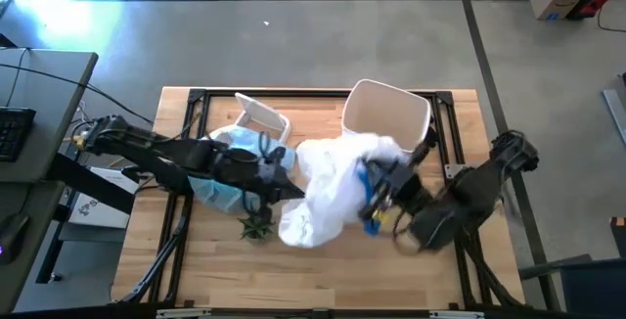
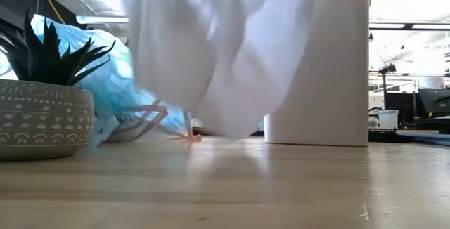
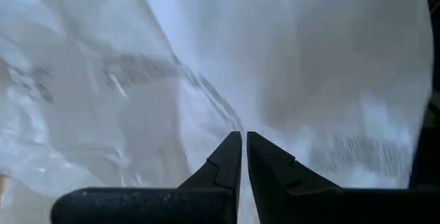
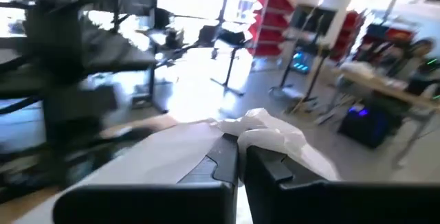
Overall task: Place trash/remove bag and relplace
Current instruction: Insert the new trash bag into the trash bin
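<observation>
A thin white plastic bag (image 1: 333, 187) hangs between my two grippers over the table's middle; the low view shows its lower end (image 2: 225, 120) close to the tabletop. My left gripper (image 1: 291, 182) is shut at its left side, my right gripper (image 1: 377, 177) shut at its right side. The crinkly light-blue bag (image 1: 223, 177) lies on the table under my left arm. The open white bin (image 1: 386, 113) stands upright at the far side. The trash is out of view. My left gripper has its shut fingertips (image 3: 234, 148) on the white bag's left side (image 3: 230, 117), coming roughly level from the table's left; the film spreads out ahead of the tips. My right gripper pinches a bunched fold of the white bag (image 4: 265, 131) between its fingertips (image 4: 223, 155), roughly level, from the table's right; the bag hangs below, slack.
A small spiky green plant in a grey pot (image 2: 42, 116) stands near the front, left of the hanging bag. A white lid-like piece (image 1: 262, 115) lies at the far side, left of the bin. Black frame rails (image 1: 293, 92) run along the table's edges.
</observation>
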You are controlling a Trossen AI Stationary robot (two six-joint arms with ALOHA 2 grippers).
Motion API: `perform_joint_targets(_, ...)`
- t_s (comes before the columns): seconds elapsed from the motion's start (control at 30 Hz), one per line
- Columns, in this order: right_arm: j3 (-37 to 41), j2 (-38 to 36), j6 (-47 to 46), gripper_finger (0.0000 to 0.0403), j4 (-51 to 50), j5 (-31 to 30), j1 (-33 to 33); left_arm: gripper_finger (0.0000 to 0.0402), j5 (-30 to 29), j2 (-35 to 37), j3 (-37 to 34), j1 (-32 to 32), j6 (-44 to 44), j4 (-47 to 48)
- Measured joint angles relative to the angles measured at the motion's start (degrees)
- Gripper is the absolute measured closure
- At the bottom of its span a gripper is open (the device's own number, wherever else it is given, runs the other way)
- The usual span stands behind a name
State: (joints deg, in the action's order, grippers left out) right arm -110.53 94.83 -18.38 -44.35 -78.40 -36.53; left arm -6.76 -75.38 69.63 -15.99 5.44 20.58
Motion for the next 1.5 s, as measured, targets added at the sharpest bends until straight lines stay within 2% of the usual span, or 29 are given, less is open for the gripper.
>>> perform_joint_targets(0.2, -16.06, -0.02, 24.35, 0.0403, 5.9, -0.14, 5.96, 0.0394, -4.81, 3.02, 0.0, -3.35, 0.28, 2.9)
perform_joint_targets(0.33, -24.54, -0.04, 38.17, 0.0403, 12.45, 2.96, 9.93, 0.0394, -6.03, 2.83, 0.0, -5.19, -0.02, 5.6)
perform_joint_targets(0.43, -22.13, -2.79, 52.35, 0.0403, 26.74, 4.95, 12.46, 0.0394, -5.96, 2.47, -0.04, -6.37, -1.11, 6.11)
perform_joint_targets(0.53, -22.1, -4.69, 60.81, 0.0403, 34.96, 7.56, 14.57, 0.0394, -5.19, 2.62, -0.07, -7.59, -3.27, 5.27)
perform_joint_targets(0.73, -24.39, -5.99, 68.56, 0.0403, 41.97, 15.7, 18.82, 0.0394, 4.69, 2.58, -0.07, -8.19, -8.44, 1.65)
perform_joint_targets(0.83, -24.07, -6.32, 73.74, 0.0403, 45.72, 16.87, 21.27, 0.0394, 9.78, 2.58, -0.07, -7.66, -12.01, -3.22)
perform_joint_targets(0.93, -24.45, -6.63, 75.2, 0.0403, 46.06, 17.76, 23.56, 0.0394, 8.55, 2.74, -0.07, -5.75, -17.3, -9.65)
perform_joint_targets(1.0, -24.45, -6.78, 75.24, 0.0403, 45.92, 18.41, 24.3, 0.0394, 4.27, 2.86, 0.18, -2.79, -20.73, -12.06)
perform_joint_targets(1.07, -24.42, -6.77, 75.27, 0.0403, 45.69, 18.77, 24.5, 0.0394, 2.48, 2.2, 1.37, 2.13, -22.31, -11.98)
perform_joint_targets(1.13, -24.41, -6.73, 75.27, 0.0403, 45.27, 18.97, 24.54, 0.0394, 5.98, 0.75, 3.41, 7.89, -22.5, -11.89)
perform_joint_targets(1.27, -24.41, -6.71, 75.38, 0.0403, 44.51, 19.04, 24.56, 0.0394, 17.05, -4.03, 9.54, 17.07, -23.17, -11.78)
perform_joint_targets(1.5, -24.41, -6.71, 75.44, 0.0403, 43.73, 19.77, 24.54, 0.0394, 25.78, -16.41, 25.32, 24.87, -27.6, -8.12)
